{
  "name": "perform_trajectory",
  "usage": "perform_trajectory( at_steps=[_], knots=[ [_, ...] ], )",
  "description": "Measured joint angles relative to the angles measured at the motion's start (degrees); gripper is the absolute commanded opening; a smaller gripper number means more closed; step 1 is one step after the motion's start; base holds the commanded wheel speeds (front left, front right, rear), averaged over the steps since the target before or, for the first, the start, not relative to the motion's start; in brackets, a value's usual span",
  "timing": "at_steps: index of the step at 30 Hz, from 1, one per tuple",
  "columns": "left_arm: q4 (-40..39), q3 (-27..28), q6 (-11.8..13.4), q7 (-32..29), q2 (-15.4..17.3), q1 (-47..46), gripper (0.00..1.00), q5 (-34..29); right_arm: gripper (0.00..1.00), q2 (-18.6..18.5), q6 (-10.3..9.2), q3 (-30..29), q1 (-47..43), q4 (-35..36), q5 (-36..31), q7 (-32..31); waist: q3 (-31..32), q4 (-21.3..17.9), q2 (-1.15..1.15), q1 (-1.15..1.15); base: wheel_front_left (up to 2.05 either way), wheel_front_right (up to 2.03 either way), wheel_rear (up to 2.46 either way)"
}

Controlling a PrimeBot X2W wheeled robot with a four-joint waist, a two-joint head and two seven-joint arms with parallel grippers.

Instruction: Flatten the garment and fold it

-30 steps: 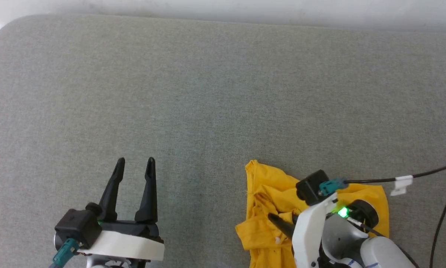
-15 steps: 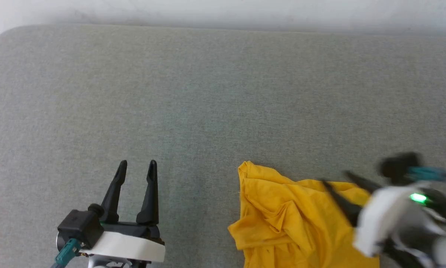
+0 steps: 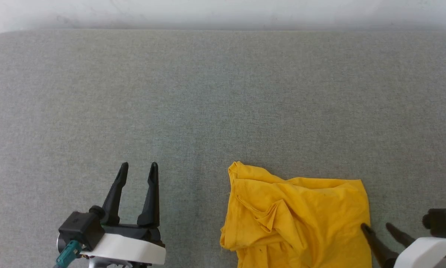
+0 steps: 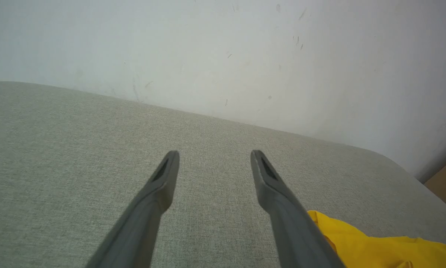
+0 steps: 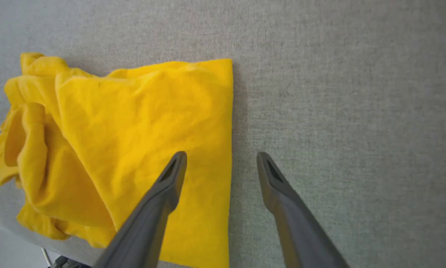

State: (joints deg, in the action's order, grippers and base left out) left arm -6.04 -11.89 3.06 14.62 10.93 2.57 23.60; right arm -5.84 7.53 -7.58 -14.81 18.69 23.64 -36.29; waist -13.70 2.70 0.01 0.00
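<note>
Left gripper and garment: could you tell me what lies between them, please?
Just bare grey padded surface separates the left gripper from the garment, in the head view.

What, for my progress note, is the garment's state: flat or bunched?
Bunched: the garment lies rumpled, layers doubled over, its left side heaped in folds.

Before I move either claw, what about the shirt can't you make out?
- Near part of the garment: head view, cut by the bottom edge.
- Sleeves and neck: head and right wrist views, lost in bunched folds.
- Most of it, left wrist view: behind a finger of the left claw, cut by the corner.
- Whether the right claw touches the cloth: one finger overlaps its edge.
</note>
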Motion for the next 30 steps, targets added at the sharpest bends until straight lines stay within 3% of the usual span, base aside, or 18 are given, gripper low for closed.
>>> perform_trajectory(
  at_steps=[9,10,11,12,21,30],
  knots=[
    [-1.49,-0.18,0.01,-0.8,0.89,-0.02,1.0,-0.3,1.0,-0.12,0.0,2.63,4.49,-10.53,0.03,3.11,0.15,1.18,0.0,0.0,0.0,0.0,0.0],
    [-1.77,-0.25,0.02,-0.93,1.03,-0.02,1.0,-0.44,0.88,-0.29,0.0,2.93,5.19,-11.52,0.13,3.25,0.12,1.31,0.0,0.0,0.0,0.0,0.0],
    [-2.03,-0.34,0.02,-1.04,1.13,-0.02,1.0,-0.45,0.09,-0.47,0.0,3.14,5.78,-12.4,0.15,3.68,0.1,1.44,0.0,0.0,0.0,0.0,0.0],
    [-2.21,-0.43,0.02,-1.08,1.2,-0.02,1.0,-0.45,0.0,-0.59,0.0,3.26,6.34,-13.15,0.2,4.08,0.06,1.58,0.0,0.0,0.0,0.0,0.0],
    [-4.37,-1.31,0.53,-1.44,1.36,-0.03,1.0,-1.54,0.0,-2.45,0.01,4.0,7.79,-13.83,1.13,6.35,0.65,0.99,0.0,0.0,0.0,0.0,0.0],
    [-6.21,-1.78,1.1,-2.6,1.87,-0.19,1.0,-2.04,0.0,-6.78,0.01,5.65,13.31,-13.58,0.43,7.16,1.45,-3.08,0.0,0.0,0.0,0.0,0.0]
  ],
)
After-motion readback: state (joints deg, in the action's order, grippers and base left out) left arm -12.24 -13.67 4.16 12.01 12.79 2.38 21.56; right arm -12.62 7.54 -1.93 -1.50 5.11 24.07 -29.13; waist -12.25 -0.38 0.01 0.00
